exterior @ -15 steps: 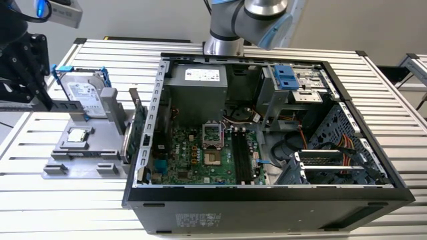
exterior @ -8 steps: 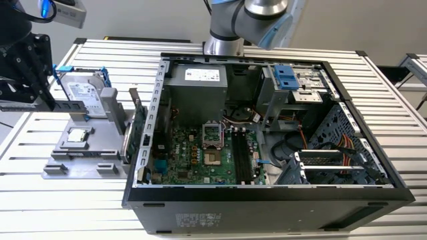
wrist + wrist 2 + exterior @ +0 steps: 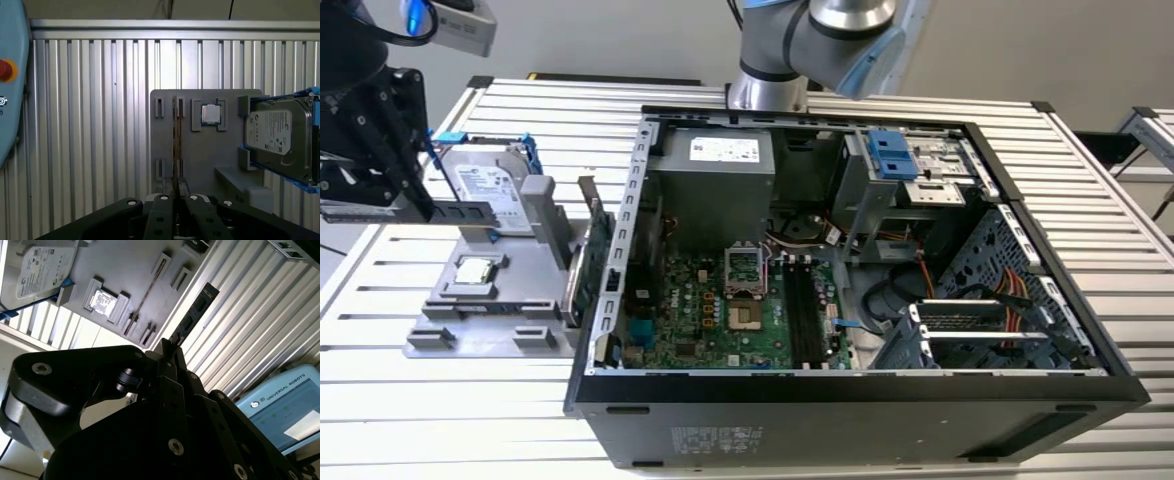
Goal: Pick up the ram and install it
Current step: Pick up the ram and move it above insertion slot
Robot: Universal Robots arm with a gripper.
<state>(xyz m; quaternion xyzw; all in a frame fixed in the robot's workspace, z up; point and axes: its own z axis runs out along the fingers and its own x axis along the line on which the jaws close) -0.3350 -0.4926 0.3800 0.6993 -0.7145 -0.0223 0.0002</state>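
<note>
My gripper (image 3: 411, 205) hangs at the exterior view's left, over the grey fixture (image 3: 480, 315), and is shut on the ram (image 3: 464, 212). The ram is a slim dark strip that sticks out from the fingertips towards the hard drive (image 3: 494, 185). In the second wrist view the ram (image 3: 196, 312) juts from the closed gripper (image 3: 169, 347) above the slatted table. In the first wrist view the ram (image 3: 175, 140) appears edge-on, as a thin line running from the gripper (image 3: 176, 187) across the fixture (image 3: 165, 145). The motherboard's dark memory slots (image 3: 801, 310) lie inside the open computer case (image 3: 854, 400).
On the fixture sit a silver processor (image 3: 478, 268) and the hard drive in blue rails. A green board (image 3: 594, 260) stands upright between the fixture and the case wall. Cables and a drive cage (image 3: 921, 165) crowd the case's right side. A red button (image 3: 5, 70) is nearby.
</note>
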